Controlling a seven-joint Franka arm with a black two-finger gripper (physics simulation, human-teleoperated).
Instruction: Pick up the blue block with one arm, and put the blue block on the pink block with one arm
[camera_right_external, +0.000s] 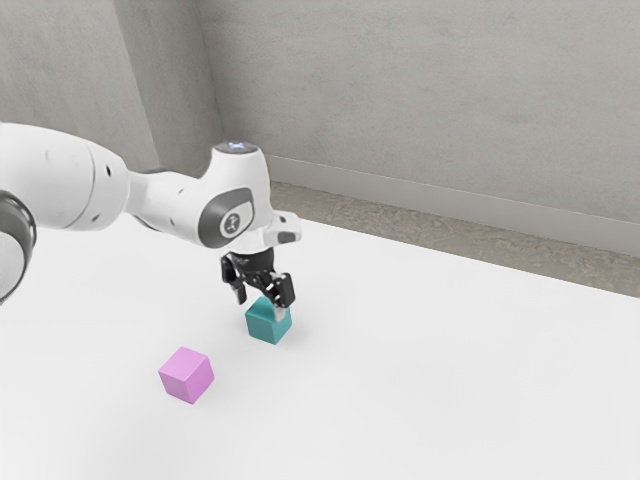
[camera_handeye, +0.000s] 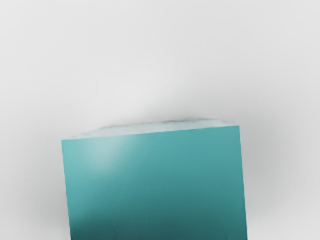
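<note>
blue block (camera_handeye: 155, 185) directly beneath pincer (camera_right_external: 262, 297); pincer grip: cannot tell; pink block (camera_right_external: 186, 374) well apart

Grey concrete walls (camera_right_external: 420, 80) meet in a corner at the exterior view's upper left. A pale baseboard strip (camera_right_external: 450, 200) edges a speckled grey-brown floor (camera_right_external: 480, 240). Soft, even light falls on the smooth white bench (camera_right_external: 450, 380).

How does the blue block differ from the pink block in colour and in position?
The blue block is teal; the pink block is light pink. The blue block sits directly under the gripper; the pink block stands alone, toward the exterior view's lower left. Both are similar cubes resting on the white table.
</note>
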